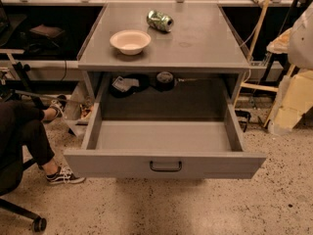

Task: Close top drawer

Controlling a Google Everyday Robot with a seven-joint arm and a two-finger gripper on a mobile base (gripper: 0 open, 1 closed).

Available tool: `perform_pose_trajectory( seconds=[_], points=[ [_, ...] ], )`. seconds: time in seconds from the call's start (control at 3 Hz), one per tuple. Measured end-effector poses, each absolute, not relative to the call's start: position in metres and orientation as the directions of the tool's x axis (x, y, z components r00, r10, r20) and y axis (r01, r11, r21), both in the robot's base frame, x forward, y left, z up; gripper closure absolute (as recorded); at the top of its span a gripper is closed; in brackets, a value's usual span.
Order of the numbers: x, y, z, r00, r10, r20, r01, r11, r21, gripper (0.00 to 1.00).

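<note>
The top drawer [165,164] of a grey metal cabinet is pulled far out toward me. Its flat front panel carries one small black loop handle [165,166] at the middle. The long grey tray [164,136] behind the panel holds a few dark items at its back. My gripper is partly in view. A pale blurred shape [301,33] at the right edge is part of it; it is well to the right of and above the drawer.
A white bowl [130,41] and a crushed green can [160,20] sit on the cabinet top [195,43]. A seated person's legs and sneaker [63,176] are left of the drawer, by a chair wheel [38,224]. Yellow boards [293,102] lean at right.
</note>
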State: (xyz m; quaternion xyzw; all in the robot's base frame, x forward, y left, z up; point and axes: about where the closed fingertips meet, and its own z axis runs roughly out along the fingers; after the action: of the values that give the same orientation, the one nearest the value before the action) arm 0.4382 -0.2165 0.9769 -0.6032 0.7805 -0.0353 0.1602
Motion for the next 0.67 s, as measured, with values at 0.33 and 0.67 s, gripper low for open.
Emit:
perform_pose_trajectory(
  seconds=[0.33,0.67],
  points=[
    [0.4382,-0.2165,0.9769,-0.221,-0.953,-0.207,-0.93,0.27,-0.248,0.0],
    [0.4335,-0.2144,0.974,-0.227,-0.955,-0.19,-0.929,0.271,-0.251,0.0]
  ],
)
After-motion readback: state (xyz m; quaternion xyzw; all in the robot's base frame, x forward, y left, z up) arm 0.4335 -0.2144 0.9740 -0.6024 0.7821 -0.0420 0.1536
